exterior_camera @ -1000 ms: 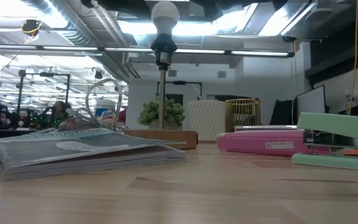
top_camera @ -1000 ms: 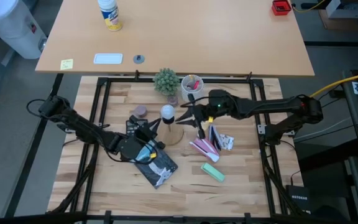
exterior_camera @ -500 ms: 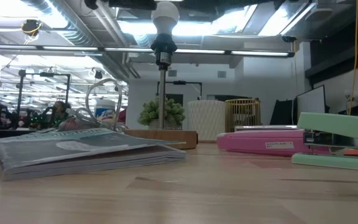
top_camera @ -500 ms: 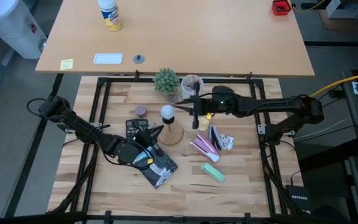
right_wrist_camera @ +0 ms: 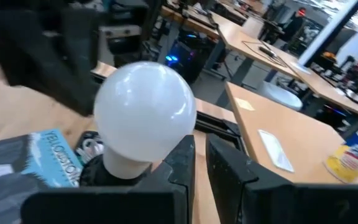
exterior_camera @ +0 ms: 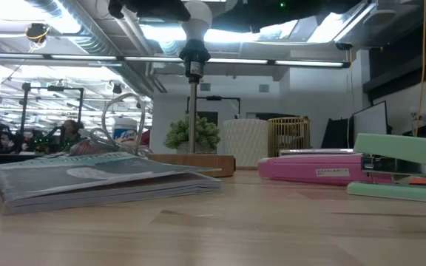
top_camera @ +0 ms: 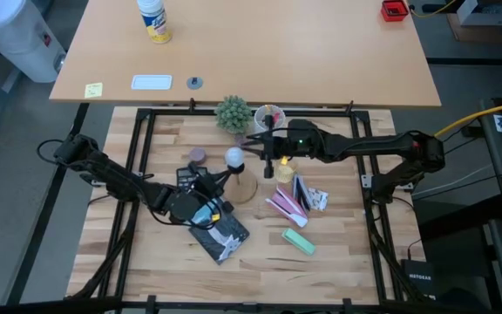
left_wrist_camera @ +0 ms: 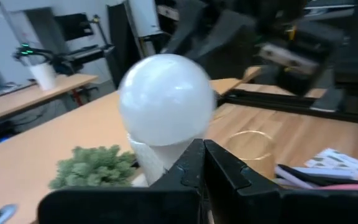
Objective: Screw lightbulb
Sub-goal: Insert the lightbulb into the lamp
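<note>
High view shows the lightbulb (top_camera: 233,158) seated upright in the socket atop the wooden stand (top_camera: 241,186), apparently nearly screwed in, with the right gripper (top_camera: 253,149) and left gripper (top_camera: 219,178) beside it, fingers close together, gripping nothing.

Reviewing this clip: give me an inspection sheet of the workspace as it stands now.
Surface: wooden table in a black frame.
Job's things: lightbulb seated upright in the black socket of the metal rod stand with a round wooden base.
Clutter: booklet, green stapler, pink item, small plant, cup.
Grippers: left gripper close beside the bulb, fingers together; right gripper also at the bulb, fingers nearly together; neither clearly clamps it.
Cables: yellow cable off the table's right.
Surroundings: desk behind with a bottle; open room with more desks.
</note>
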Robot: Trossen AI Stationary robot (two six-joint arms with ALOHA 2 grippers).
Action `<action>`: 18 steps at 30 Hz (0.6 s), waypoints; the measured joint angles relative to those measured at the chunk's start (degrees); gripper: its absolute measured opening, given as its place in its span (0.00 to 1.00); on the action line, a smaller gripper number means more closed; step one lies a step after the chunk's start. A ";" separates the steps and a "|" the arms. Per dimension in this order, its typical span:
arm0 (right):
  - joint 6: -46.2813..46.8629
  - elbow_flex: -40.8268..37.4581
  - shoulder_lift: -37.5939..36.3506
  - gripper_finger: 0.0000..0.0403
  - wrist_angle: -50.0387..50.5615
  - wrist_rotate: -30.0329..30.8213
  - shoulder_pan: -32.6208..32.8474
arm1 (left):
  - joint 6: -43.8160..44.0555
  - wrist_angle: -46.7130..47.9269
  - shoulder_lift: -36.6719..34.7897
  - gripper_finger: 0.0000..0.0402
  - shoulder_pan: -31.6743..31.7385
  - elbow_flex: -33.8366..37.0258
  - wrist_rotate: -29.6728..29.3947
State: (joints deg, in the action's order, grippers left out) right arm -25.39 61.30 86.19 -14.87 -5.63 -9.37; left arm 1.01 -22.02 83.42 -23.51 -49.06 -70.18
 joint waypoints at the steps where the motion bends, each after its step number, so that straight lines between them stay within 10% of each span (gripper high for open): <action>1: 0.09 0.00 0.00 0.11 -0.09 -0.70 -0.02 | -0.26 0.00 0.00 0.00 0.00 0.00 -0.91; 18: 5.08 0.00 -0.07 0.11 1.47 -8.26 -0.09 | -2.56 2.38 0.00 0.00 -0.03 0.00 -5.98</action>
State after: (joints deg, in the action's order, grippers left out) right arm -20.31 61.30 86.13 -13.41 -13.89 -9.45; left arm -1.55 -19.64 83.42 -23.53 -49.06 -76.16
